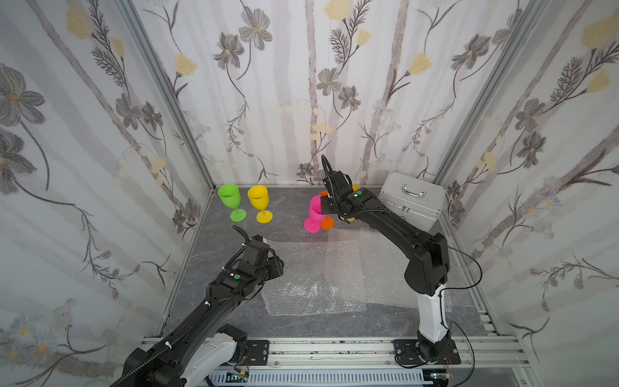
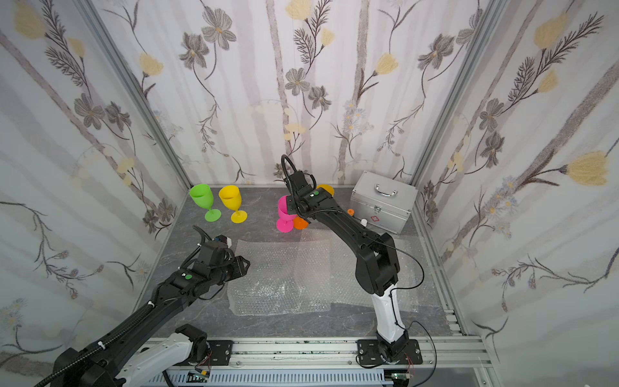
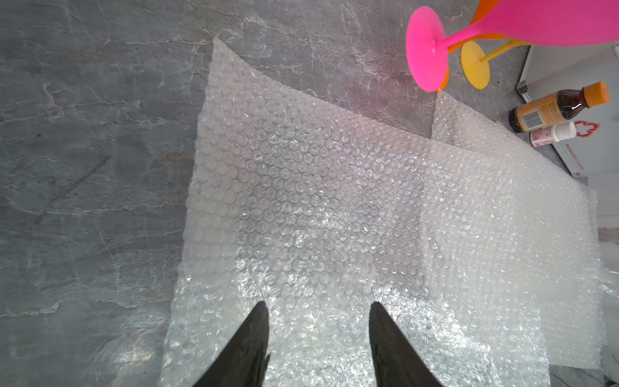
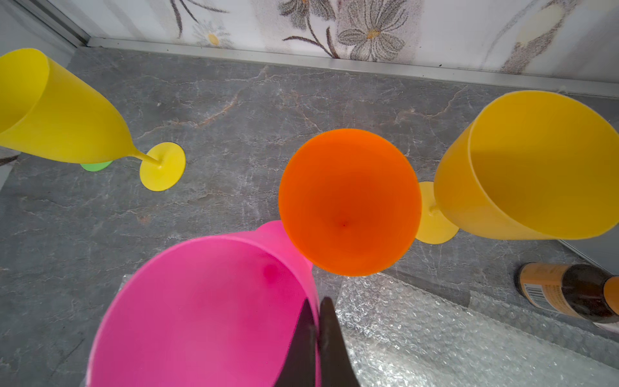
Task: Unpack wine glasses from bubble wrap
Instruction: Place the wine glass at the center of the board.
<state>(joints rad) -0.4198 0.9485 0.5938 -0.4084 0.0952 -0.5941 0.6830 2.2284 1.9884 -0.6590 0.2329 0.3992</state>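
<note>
A lime green wine glass (image 1: 231,201) and a yellow one (image 1: 258,201) stand upright at the back left. At the back middle, my right gripper (image 4: 317,300) is shut on the rim of the hot pink wine glass (image 4: 207,301), one finger inside the bowl and one outside. In both top views this glass leans slightly. Close behind it stand the orange glass (image 4: 348,201) and the amber-yellow glass (image 4: 529,167). Flat sheets of bubble wrap (image 1: 318,274) lie overlapping in the middle of the table. My left gripper (image 3: 320,303) hovers open over their left edge, holding nothing.
A silver metal case (image 1: 413,201) sits in the back right corner. A brown bottle with an orange cap (image 3: 559,105) and a small white bottle (image 3: 552,134) stand in front of it. Papered walls close three sides, and an aluminium rail (image 1: 335,348) runs along the front.
</note>
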